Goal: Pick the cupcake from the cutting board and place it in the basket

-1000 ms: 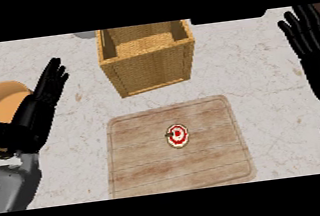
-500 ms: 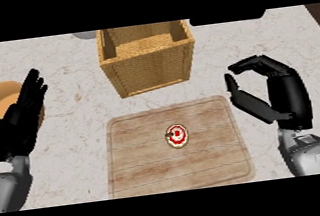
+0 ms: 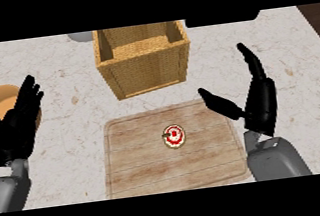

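two hands flank the cutting board (image 3: 137, 169), and the right hand (image 3: 257, 99) is plainly the nearer to the cupcake (image 3: 173, 136). the cupcake sits close to the board's middle, a little toward its right edge and upright, its red and white top facing up. it looks round from above, so no long axis dictates an approach. the right hand stands over the board's right edge, fingers straight and together, pointing toward the counter's far edge, with the thumb spread out toward the cupcake. the cupcake lies to that thumb's left and slightly nearer the board's near edge, apart from it. the left hand (image 3: 15, 125) rests open beyond the board's left edge, fingers straight, well apart from the cupcake. the basket (image 3: 151, 73) stands just past the board's far edge, so the carry should be short.
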`<state>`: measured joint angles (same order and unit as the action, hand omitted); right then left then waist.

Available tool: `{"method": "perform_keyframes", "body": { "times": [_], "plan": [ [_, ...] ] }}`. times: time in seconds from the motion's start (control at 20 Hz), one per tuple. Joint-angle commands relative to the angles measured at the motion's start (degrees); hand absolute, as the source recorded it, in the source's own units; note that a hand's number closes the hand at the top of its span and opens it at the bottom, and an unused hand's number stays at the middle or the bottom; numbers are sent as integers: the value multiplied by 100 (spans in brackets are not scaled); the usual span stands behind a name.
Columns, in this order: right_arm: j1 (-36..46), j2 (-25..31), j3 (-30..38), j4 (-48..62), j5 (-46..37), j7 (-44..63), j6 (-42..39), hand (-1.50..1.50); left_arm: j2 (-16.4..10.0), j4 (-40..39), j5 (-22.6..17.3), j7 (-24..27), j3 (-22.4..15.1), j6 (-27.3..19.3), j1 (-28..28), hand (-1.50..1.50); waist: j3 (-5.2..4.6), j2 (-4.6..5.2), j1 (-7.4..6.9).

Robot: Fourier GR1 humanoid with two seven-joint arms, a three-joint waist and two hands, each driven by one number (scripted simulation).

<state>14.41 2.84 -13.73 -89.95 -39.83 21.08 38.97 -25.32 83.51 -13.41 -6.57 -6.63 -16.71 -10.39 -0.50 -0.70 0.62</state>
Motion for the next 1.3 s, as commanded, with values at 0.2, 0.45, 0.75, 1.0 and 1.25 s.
{"method": "perform_keyframes", "body": {
  "times": [0.2,0.45,0.75,1.0,1.25],
  "plan": [
    [-159,372,-611,-288,-1008,2582,-2540,-150,-72,43,-37,77,128,25,250,0,-23,-92,53],
    [279,181,-989,-1184,-490,4149,-4488,-150,-34,-73,39,44,107,-22,102,0,4,-61,124],
    [429,-260,-1165,-2758,-260,5984,-5703,-150,26,46,-41,154,120,149,376,0,35,-6,26],
    [429,-277,-1148,-3269,-296,6214,-5595,-150,108,146,78,-76,131,94,44,0,44,41,-9],
    [94,-280,-1627,-2714,-734,5660,-4529,-150,168,192,245,34,142,132,224,0,47,58,-82]
  ]
}}
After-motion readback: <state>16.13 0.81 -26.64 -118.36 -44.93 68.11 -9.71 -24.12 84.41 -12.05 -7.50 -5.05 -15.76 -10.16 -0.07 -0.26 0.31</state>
